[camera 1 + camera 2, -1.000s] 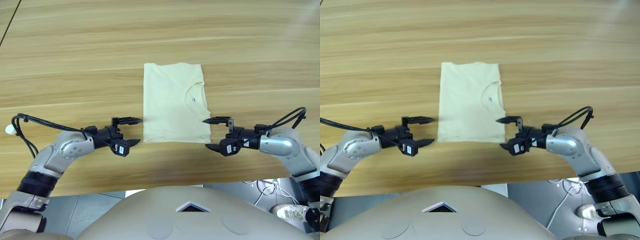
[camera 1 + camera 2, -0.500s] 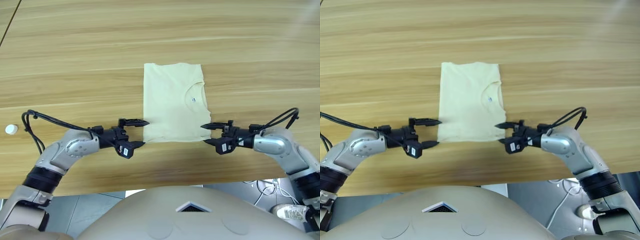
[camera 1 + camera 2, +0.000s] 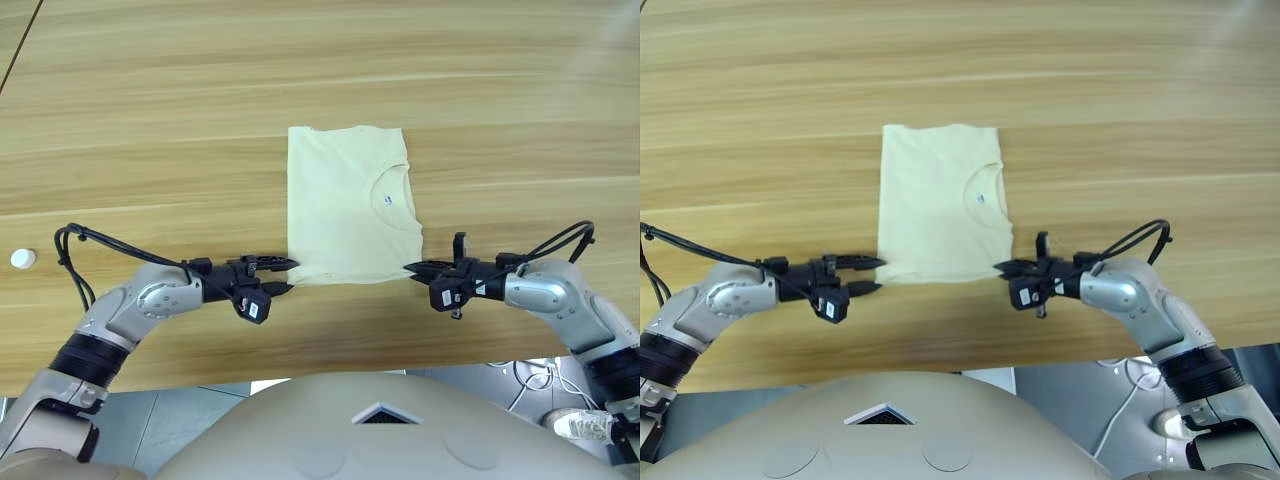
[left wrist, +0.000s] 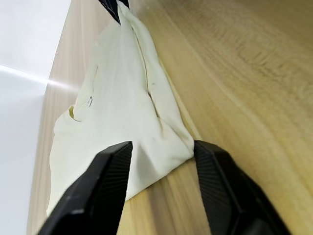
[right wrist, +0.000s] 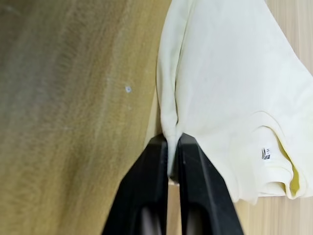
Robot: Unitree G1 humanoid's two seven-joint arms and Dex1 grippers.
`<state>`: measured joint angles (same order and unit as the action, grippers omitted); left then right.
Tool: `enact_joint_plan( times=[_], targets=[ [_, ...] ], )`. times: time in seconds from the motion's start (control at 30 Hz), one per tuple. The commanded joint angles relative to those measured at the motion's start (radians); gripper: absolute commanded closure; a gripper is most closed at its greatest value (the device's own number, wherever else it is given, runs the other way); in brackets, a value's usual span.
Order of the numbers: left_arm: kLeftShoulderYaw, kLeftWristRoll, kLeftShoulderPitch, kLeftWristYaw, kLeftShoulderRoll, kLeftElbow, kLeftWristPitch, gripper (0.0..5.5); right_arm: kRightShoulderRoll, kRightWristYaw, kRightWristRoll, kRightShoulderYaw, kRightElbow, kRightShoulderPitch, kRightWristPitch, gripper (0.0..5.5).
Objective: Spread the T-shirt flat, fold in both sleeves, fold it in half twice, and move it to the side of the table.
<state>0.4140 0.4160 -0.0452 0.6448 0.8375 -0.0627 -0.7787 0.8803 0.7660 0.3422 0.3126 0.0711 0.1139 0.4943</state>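
I see a pale yellow shirt [image 3: 345, 205], sleeves folded in, lying flat mid-way across the table [image 3: 150, 100]. My left gripper [image 3: 283, 276] sits at its near left corner, fingers apart around the cloth, seemingly not pinching. My right gripper [image 3: 412, 269] is clamped on the near right corner.

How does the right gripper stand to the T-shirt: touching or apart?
Touching. The right wrist view shows the right gripper shut on a fold at the edge of the T-shirt, with the cloth pinched between its two fingers.
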Motion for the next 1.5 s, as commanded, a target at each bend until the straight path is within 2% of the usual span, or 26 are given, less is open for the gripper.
enact_joint_plan(
  times=[0.03,0.07,0.23,0.37,0.57,0.83,1.07,1.27,1.5],
  targets=[
    [0.037,0.076,-0.022,0.035,0.018,-0.035,0.029,3.82,0.007,0.016,0.025,0.012,-0.015,0.014,-0.025,5.39],
    [0.037,0.077,-0.022,0.034,0.018,-0.034,0.029,4.15,0.007,0.016,0.024,0.012,-0.012,0.014,-0.026,5.39],
    [0.039,0.084,-0.023,0.034,0.02,-0.025,0.032,5.09,0.007,0.014,0.019,0.009,-0.006,0.012,-0.031,5.39],
    [0.041,0.088,-0.022,0.033,0.019,-0.025,0.035,5.5,0.01,0.014,0.017,0.008,-0.004,0.015,-0.031,5.39],
    [0.013,-0.02,-0.039,0.042,0.038,0.028,0.018,5.5,0.043,0.024,-0.039,-0.023,0.05,0.046,0.001,5.39],
    [-0.062,-0.281,-0.185,0.088,0.172,0.215,-0.03,5.5,0.185,0.089,-0.28,-0.132,0.256,0.218,0.121,5.39],
    [-0.082,-0.538,-0.356,0.129,0.288,0.361,-0.111,5.5,0.267,0.121,-0.378,-0.214,0.31,0.394,0.26,5.39],
    [-0.093,-0.61,-0.298,0.125,0.195,0.323,-0.062,5.5,0.248,0.12,-0.385,-0.229,0.294,0.376,0.245,5.39],
    [-0.162,-0.594,-0.164,0.095,0.047,0.184,0.013,5.5,0.155,0.074,-0.381,-0.241,0.254,0.213,0.094,5.39]
  ],
)
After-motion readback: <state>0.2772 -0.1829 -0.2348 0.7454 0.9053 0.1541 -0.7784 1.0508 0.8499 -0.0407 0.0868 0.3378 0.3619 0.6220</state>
